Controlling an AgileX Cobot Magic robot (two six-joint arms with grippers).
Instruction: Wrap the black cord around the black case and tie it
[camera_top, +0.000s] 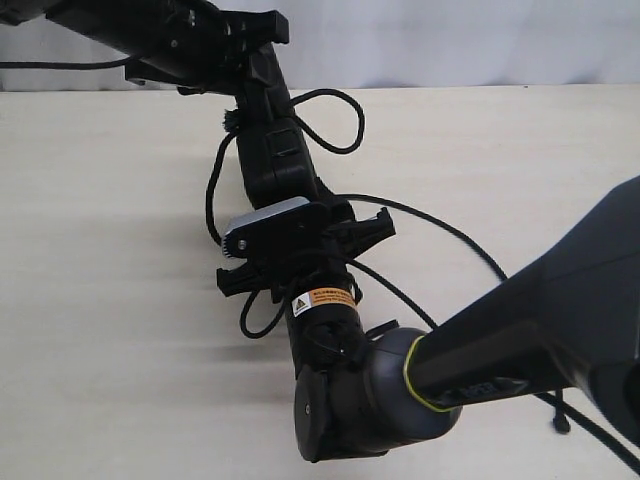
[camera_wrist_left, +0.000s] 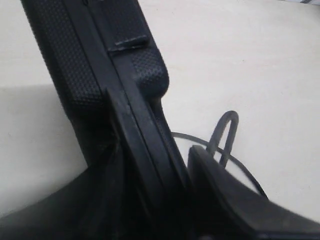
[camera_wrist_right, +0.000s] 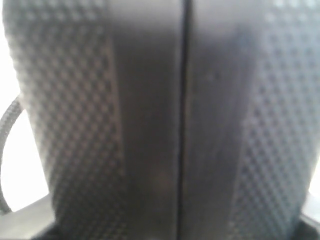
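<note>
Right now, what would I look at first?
Probably the black case up in the air above the table, held by the right arm's fingers at one end and the left arm's fingers at the other. Around it, the black cord hangs in loose loops.

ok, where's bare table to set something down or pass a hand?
Free: broad table left of the black case; top-right patch beyond the black cord loop. Crowded: centre, and lower right under the right arm.
</note>
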